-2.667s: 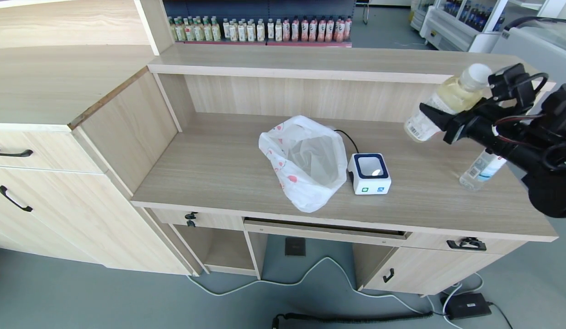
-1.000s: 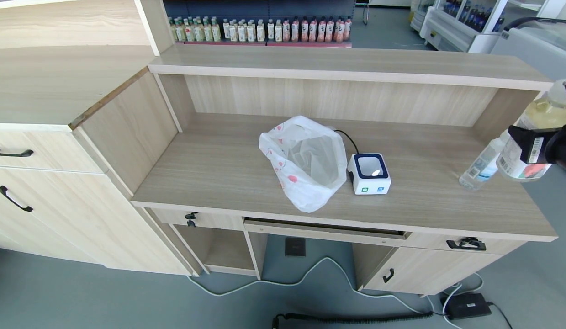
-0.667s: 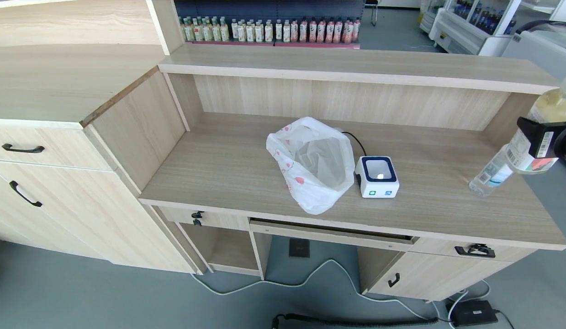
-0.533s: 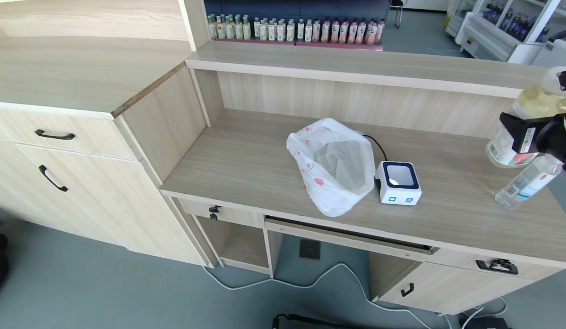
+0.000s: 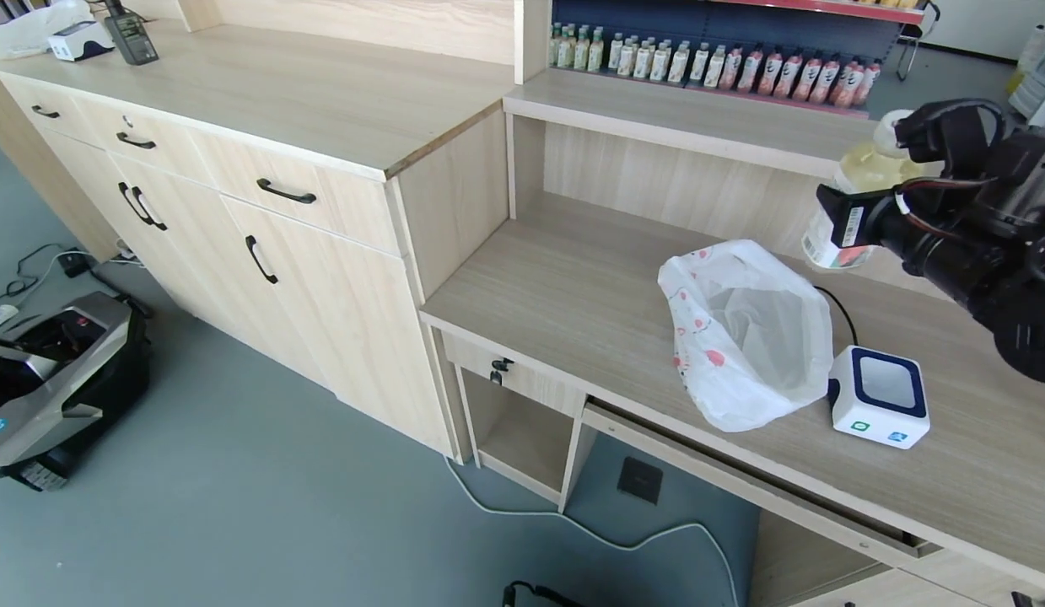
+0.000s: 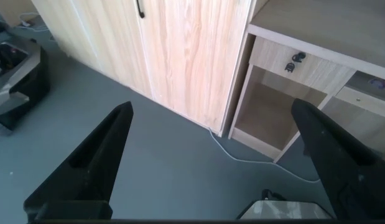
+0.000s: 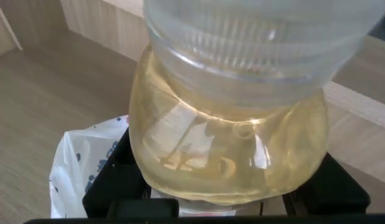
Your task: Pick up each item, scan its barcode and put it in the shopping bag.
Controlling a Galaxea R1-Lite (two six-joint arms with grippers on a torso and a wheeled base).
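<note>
So, a clear plastic bottle of pale yellow drink with a white cap (image 5: pixel 864 164) is clamped in the right gripper (image 5: pixel 844 226) and held in the air over the light wooden counter (image 5: pixel 573 287), just past the open white plastic shopping bag with red print (image 5: pixel 746 337). A small white box scanner with a dark-framed window (image 5: pixel 880 396) is parked right beside the bag. The left gripper (image 6: pixel 211 106) is spread wide with nothing in it, hung over the grey floor.
</note>
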